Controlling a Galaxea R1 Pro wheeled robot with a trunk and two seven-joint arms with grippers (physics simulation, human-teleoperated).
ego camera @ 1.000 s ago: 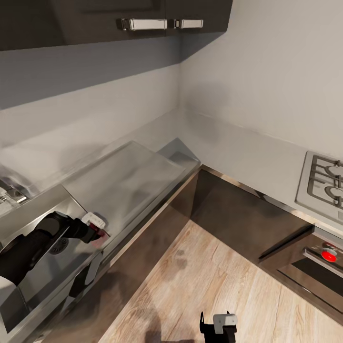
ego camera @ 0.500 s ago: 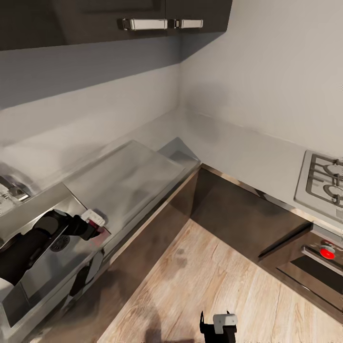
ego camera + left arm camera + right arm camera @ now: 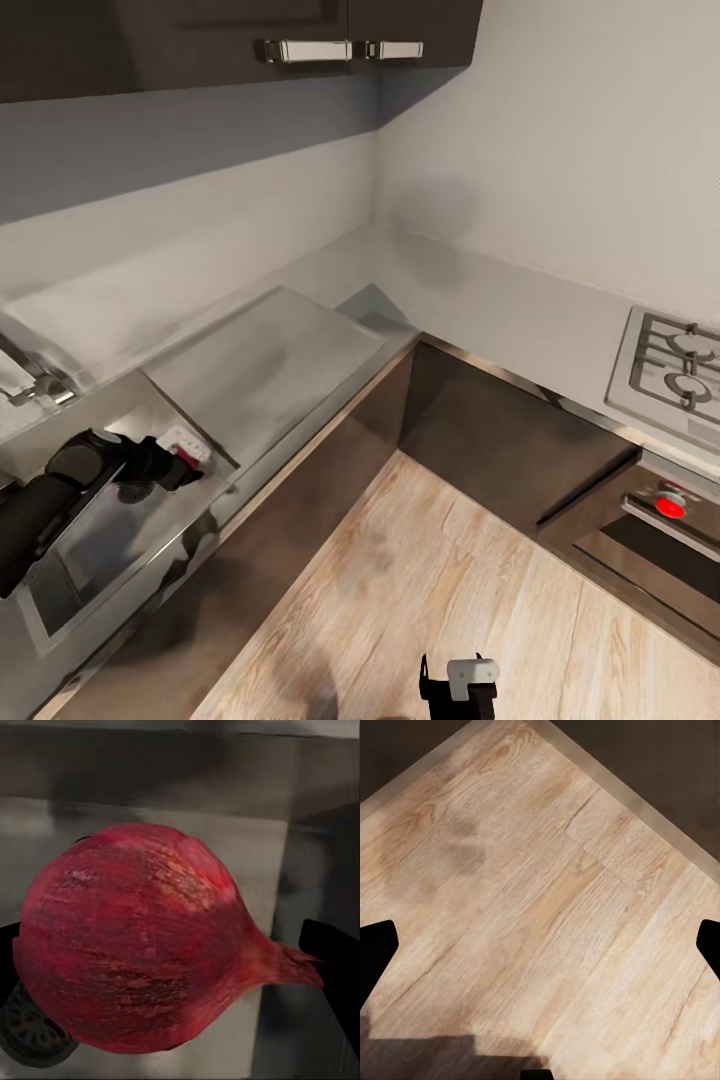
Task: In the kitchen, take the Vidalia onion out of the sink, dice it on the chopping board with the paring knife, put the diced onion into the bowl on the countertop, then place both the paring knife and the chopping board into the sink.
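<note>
Onion (image 3: pixel 142 952) sits clenched in the left gripper (image 3: pixel 185 462) low over the sink (image 3: pixel 100 545), and a bump on the steel rim could knock the smooth bulb loose while the right gripper (image 3: pixel 540 945) hangs open above the floor.

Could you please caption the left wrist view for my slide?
Round pinkish-red Vidalia onion between the left gripper's black fingers, above the steel sink.

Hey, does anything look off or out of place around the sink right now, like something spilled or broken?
Nothing stands out. The left gripper is down in the sink, and the Vidalia onion sits whole between its fingers, skin intact, above the drain. No spills on the drainboard or wooden floor.
</note>
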